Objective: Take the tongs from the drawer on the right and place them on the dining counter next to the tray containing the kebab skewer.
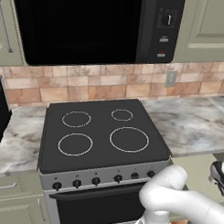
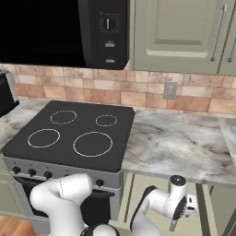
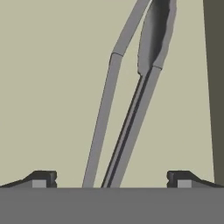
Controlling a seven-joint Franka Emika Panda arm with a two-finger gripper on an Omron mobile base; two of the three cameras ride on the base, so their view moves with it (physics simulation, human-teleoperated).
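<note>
Below, left base view: white arm (image 1: pixel 175 198) bends beneath the black stovetop (image 1: pixel 101 132) | right base view: gripper (image 2: pixel 184 209) low, right of stove | hand view: jaws spread wide, holding nothing; slim dark-grey metal tongs (image 3: pixel 127 113) lie between fingertips (image 3: pixel 43 178) on the drawer's pale beige floor (image 3: pixel 48 87).

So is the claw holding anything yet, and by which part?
Nothing is held. The claw is open, its tips wide apart either side of the tongs, which lie on the drawer floor untouched.

I see bare pale drawer (image 3: pixel 48 96) floor on both sides of the tongs (image 3: pixel 131 100), room for my spread fingertips (image 3: pixel 43 178). A darker drawer wall (image 3: pixel 215 87) closes off the right edge.
</note>
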